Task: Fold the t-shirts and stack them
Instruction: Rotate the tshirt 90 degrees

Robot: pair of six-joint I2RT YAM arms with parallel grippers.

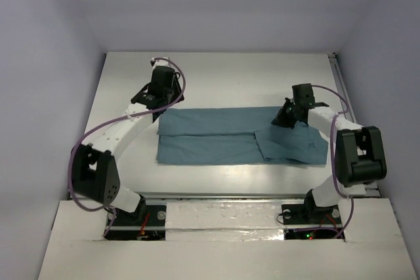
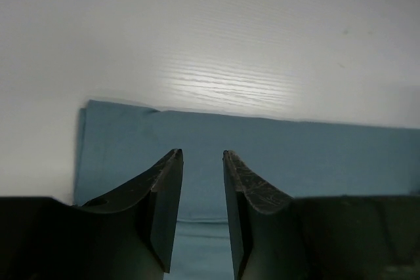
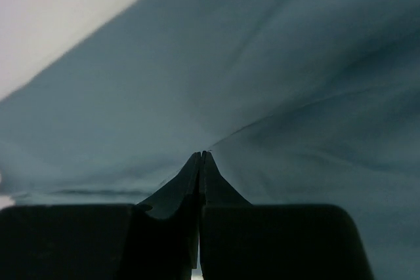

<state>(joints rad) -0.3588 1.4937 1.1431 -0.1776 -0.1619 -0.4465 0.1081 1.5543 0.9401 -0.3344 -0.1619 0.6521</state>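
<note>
The teal t-shirt [image 1: 210,139] lies on the white table [image 1: 216,77], folded into a long strip running left to right. Its right end is rumpled, with a flap pulled up. My left gripper [image 1: 157,109] hovers at the strip's far left corner. In the left wrist view this gripper [image 2: 201,153] stands open, and the t-shirt [image 2: 308,155] shows through the gap, nothing pinched. My right gripper [image 1: 283,121] sits on the right part of the strip. In the right wrist view it [image 3: 201,153] is shut, and a crease in the t-shirt [image 3: 262,63] runs out from its tips.
A metal rail [image 1: 339,80] runs along the table's right edge. Pale walls close in the back and both sides. A raised white board [image 1: 223,218] spans the near edge between the arm bases.
</note>
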